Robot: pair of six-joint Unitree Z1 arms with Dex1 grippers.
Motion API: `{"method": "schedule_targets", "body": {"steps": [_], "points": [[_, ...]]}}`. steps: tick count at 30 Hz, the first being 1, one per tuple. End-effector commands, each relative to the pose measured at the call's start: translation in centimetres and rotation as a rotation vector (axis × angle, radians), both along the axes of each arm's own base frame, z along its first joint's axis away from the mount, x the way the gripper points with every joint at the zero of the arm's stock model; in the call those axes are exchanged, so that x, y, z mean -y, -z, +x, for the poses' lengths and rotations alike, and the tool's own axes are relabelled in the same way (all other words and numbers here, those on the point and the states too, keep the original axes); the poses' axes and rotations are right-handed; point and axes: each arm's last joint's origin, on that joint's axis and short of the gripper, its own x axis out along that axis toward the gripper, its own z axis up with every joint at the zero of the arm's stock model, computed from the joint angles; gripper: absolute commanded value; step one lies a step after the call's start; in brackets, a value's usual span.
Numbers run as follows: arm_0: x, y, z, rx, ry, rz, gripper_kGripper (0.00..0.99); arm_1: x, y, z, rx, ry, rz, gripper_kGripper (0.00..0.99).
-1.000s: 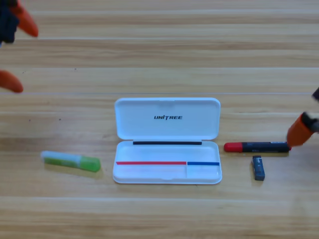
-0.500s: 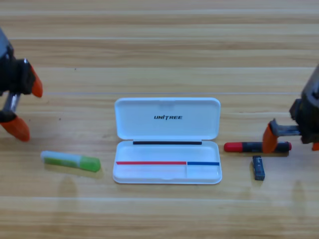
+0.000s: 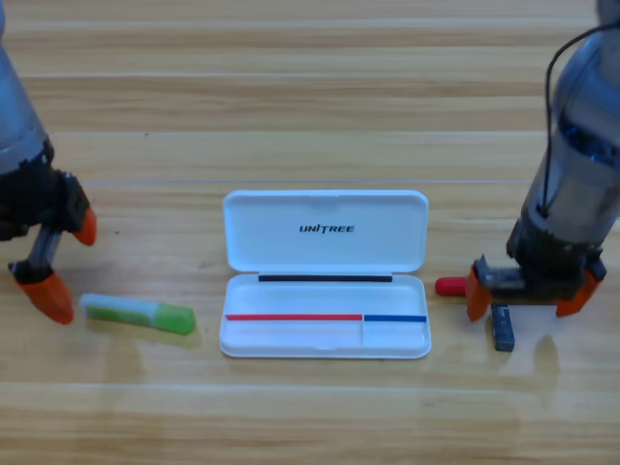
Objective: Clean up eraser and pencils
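The pale green pencil (image 3: 136,313) lies flat to the left of the open white case (image 3: 291,337). My left gripper (image 3: 66,262) is open just above and beside the pencil's left end, one orange jaw almost touching that tip. Right of the case, only the red cap of the black-and-red pencil (image 3: 449,286) shows. My right gripper (image 3: 528,292) covers its barrel, open, with one jaw on each side along the pencil's length. The small dark eraser (image 3: 503,327) lies just below that gripper, free on the table.
The case lies open in the middle with its lid (image 3: 325,231) folded back toward the far side. Both grey arms come down from the upper corners. The wooden table (image 3: 310,417) stretches along the near edge.
The left gripper has dropped toward the green pencil's left end. The right gripper has moved left and down over the black-and-red pencil, hiding its barrel. The pencils and eraser have not moved.
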Motion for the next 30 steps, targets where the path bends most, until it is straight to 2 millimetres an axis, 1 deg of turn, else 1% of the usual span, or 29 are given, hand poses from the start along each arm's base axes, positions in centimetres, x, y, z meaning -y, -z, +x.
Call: {"method": "schedule_targets", "body": {"steps": [1,2,5,11,14,15,17,19,20,23,25,26,28,30], "points": [[1.1,2.2,-0.2,-0.047,0.02,-0.015,0.989,-1.9,3.6,-0.2,-0.057,-0.021,-0.067,0.845],[1.3,2.3,-0.2,-0.043,0.026,-0.021,0.989,-1.9,3.9,-0.2,-0.064,-0.02,-0.071,0.818],[2.0,2.4,-0.4,-0.022,0.047,-0.033,0.989,-2.0,4.6,-0.2,-0.079,-0.006,-0.081,0.801],[3.3,4.2,-1.1,0.016,0.099,-0.025,0.989,-2.5,5.4,-0.1,-0.105,-0.022,-0.079,0.362],[4.1,5.1,-1.3,0.016,0.123,-0.013,0.989,-2.7,5.5,-0.1,-0.116,-0.033,-0.067,0.08],[4.3,5.3,-1.3,0.012,0.126,-0.009,0.989,-2.7,5.5,-0.1,-0.115,-0.033,-0.066,0.0],[4.5,5.7,-1.3,0.008,0.132,-0.009,0.989,-2.7,4.9,-0.3,-0.115,-0.043,-0.064,0.0],[4.7,6.1,-1.3,0.002,0.134,-0.008,0.989,-2.7,3.4,-0.5,-0.121,-0.092,-0.071,0.0],[4.8,6.4,-1.2,-0.004,0.135,-0.006,0.99,-2.8,2.4,-0.7,-0.124,-0.127,-0.075,0.0],[4.8,6.8,-1.4,-0.008,0.135,-0.006,0.99,-3.2,-1.6,-1.7,-0.123,-0.263,-0.079,0.0],[4.7,7.1,-1.5,-0.005,0.137,-0.004,0.99,-3.5,-4.0,-2.5,-0.099,-0.425,-0.066,0.0],[4.7,7.2,-1.6,0.0,0.138,-0.003,0.99,-3.6,-4.9,-2.7,-0.089,-0.514,-0.062,0.0],[4.5,7.4,-1.8,0.016,0.137,0.004,0.99,-4.2,-6.0,-3.3,-0.085,-0.707,-0.065,0.0],[4.4,7.7,-1.9,0.027,0.135,0.008,0.99,-4.8,-6.3,-3.6,-0.109,-0.865,-0.066,0.0]]}}
